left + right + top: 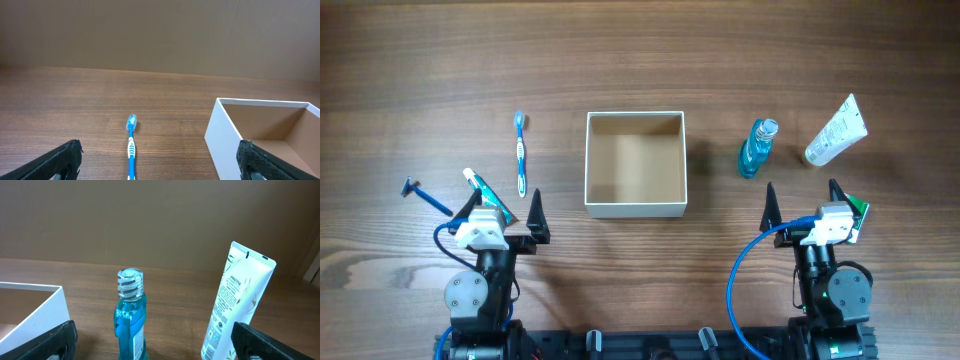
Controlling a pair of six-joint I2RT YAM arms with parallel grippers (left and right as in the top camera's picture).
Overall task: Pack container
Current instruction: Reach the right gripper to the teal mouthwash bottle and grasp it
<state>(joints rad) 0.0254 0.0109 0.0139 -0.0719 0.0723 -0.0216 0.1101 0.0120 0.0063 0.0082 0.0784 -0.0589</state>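
The container (635, 205), a square white box with a tan inside, sits empty at the table's middle; it also shows in the left wrist view (225, 137) and the right wrist view (47, 305). A blue toothbrush (521, 152) lies left of it, also seen in the left wrist view (131, 150). A blue mouthwash bottle (757, 148) and a white tube (837, 131) stand at the right, also in the right wrist view: bottle (130, 322), tube (235, 305). My left gripper (506, 208) is open above a toothpaste tube (486, 194). My right gripper (802, 196) is open and empty, near of the bottle.
A blue razor (426, 195) lies at the far left, beside the left arm. Both arm bases stand at the table's near edge. Bare wood lies beyond the container.
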